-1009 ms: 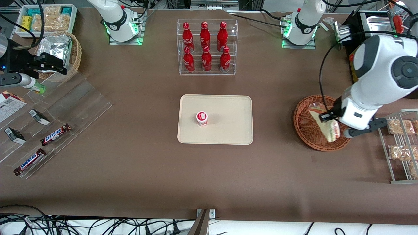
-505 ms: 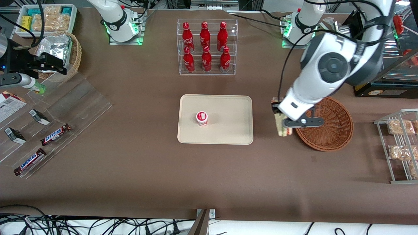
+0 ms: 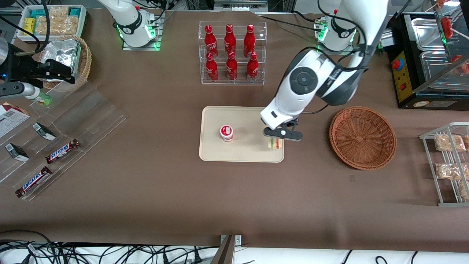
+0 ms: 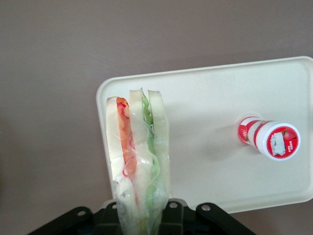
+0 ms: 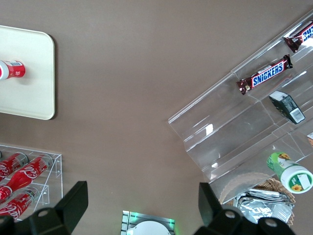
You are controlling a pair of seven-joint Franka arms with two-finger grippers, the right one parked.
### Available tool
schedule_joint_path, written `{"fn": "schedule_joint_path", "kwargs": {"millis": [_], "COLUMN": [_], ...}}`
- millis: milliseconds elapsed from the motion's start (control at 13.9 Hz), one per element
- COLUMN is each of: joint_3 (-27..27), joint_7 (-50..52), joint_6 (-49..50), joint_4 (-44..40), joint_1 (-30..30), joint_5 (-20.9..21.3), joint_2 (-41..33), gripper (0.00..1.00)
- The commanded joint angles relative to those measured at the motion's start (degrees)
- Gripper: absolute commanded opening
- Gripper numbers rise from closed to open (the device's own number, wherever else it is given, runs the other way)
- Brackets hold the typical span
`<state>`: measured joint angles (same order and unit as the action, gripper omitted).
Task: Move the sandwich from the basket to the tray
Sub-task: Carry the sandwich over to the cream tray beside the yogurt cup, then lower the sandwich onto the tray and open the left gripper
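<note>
Wrist view: sandwich (image 4: pixel 139 161) lengthwise from fingers (image 4: pixel 168 208).

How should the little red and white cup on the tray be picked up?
Grip the cup across its round side wall just under the lid, coming straight down from above. It stands upright on the tray with bare tray all around it, so fingers fit on either side. The tool is busy now, shut on the sandwich above the tray's edge nearer the basket.
</note>
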<state>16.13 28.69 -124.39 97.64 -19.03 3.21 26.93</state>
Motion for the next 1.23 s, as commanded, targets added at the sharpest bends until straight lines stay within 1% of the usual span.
{"fn": "schedule_joint_path", "kwargs": {"millis": [0, 288, 360, 649, 721, 793, 865, 937, 1153], "joint_3": [-0.83, -0.66, -0.66, -0.75, -0.66, -0.66, -0.74, -0.83, -1.18], "joint_7": [2.41, 10.14, 11.03, 12.09, 12.18, 12.35, 13.31, 14.28, 16.48], "joint_6": [-4.97, -9.46, -9.81, -11.40, -11.40, -11.31, -11.31, -11.31, -10.26], "joint_4": [5.80, 6.86, 6.86, 6.78, 6.78, 6.78, 6.60, 6.43, 5.11], "joint_1": [-2.05, -3.46, -3.55, -4.52, -4.52, -4.52, -4.43, -4.52, -3.82], "joint_5": [0.74, 9.43, 10.49, 10.94, 10.94, 10.94, 10.94, 10.94, 10.86], "joint_2": [-0.57, 4.61, 5.49, 7.61, 7.61, 7.52, 7.26, 7.00, 3.32], "gripper": [0.00, 0.00, 0.00, 0.00, 0.10, 0.35, 0.78, 1.00, 1.00]}}
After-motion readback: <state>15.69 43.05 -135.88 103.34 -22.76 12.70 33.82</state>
